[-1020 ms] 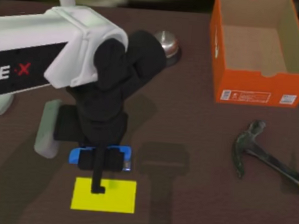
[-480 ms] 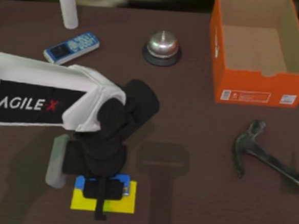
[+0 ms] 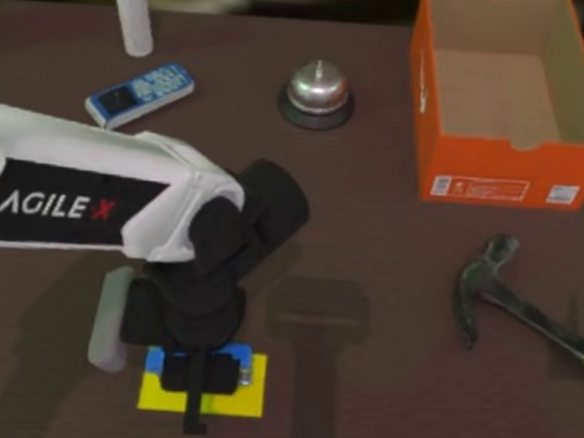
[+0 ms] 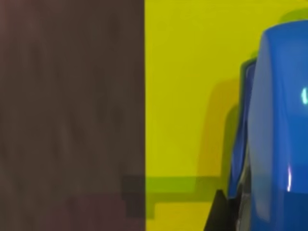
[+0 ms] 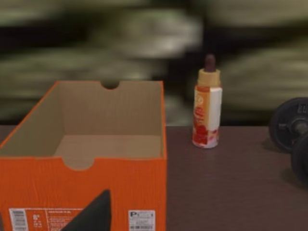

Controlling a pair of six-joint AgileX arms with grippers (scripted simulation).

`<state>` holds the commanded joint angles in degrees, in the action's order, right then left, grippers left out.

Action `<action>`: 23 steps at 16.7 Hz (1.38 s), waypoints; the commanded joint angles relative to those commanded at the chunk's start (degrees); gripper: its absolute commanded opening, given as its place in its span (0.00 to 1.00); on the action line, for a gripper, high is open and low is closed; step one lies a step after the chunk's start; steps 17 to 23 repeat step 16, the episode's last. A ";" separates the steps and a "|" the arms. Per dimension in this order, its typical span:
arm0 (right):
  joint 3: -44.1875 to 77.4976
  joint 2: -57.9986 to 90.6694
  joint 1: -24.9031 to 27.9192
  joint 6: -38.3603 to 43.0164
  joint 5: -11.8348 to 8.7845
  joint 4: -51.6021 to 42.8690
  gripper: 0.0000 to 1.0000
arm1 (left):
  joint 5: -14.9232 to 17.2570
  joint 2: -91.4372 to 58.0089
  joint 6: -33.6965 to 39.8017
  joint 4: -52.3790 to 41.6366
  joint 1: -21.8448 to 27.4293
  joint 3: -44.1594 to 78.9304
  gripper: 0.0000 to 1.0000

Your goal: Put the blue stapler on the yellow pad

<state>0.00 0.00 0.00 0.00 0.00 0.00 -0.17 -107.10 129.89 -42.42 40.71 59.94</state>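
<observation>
The blue stapler (image 3: 239, 357) is over the far half of the yellow pad (image 3: 246, 402) near the table's front left. My left gripper (image 3: 198, 373) comes down on it from above, shut on its middle, so only its two blue ends show. In the left wrist view the stapler (image 4: 279, 120) fills one side, with a dark finger (image 4: 217, 216) against it and the pad (image 4: 192, 86) right beneath. Whether the stapler touches the pad I cannot tell. My right arm is outside the top view. Its wrist view shows one dark fingertip (image 5: 94, 214) with nothing held.
A silver bell (image 3: 317, 90), a blue-and-white handset (image 3: 140, 92) and a white bottle (image 3: 132, 12) stand at the back. An open orange box (image 3: 495, 188) is back right, a hammer (image 3: 512, 295) right. A grey block (image 3: 110, 317) is part of the left arm. Farther off are a bottle (image 5: 207, 110) and a dumbbell (image 5: 293, 130).
The left arm has carried the stapler toward the front edge, from just behind the pad to over it, and has sunk a little in the last half second.
</observation>
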 joint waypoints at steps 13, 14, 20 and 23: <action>0.00 0.00 0.00 0.00 0.00 0.00 1.00 | 0.00 0.00 0.00 0.00 0.00 0.00 1.00; 0.00 0.00 0.00 0.00 0.00 0.00 1.00 | 0.00 0.00 0.00 0.00 0.00 0.00 1.00; 0.00 0.00 0.00 0.00 0.00 0.00 1.00 | 0.00 0.00 0.00 0.00 0.00 0.00 1.00; 0.00 0.00 0.00 0.00 0.00 0.00 1.00 | 0.00 0.00 0.00 0.00 0.00 0.00 1.00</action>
